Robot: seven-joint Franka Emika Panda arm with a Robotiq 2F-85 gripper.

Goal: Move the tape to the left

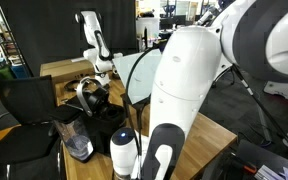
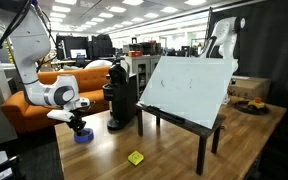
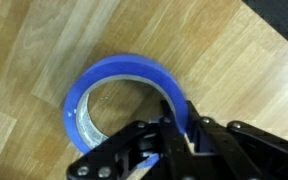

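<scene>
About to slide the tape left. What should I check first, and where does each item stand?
1. Gripper over the tape: ok.
2. Fingers straddle the ring's wall, wrist view: ok.
3. Grip firmly closed: ok.
4. Tape lifted off the table: no.
5. Yellow block apart from the tape: ok.
6. Black machine clear of the gripper: ok, but close beside it.

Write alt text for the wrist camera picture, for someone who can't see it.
A blue roll of tape lies flat on a wooden table, seen from above. The black gripper fills the bottom edge, its fingers at the roll's nearest wall; they clamp it.
</scene>
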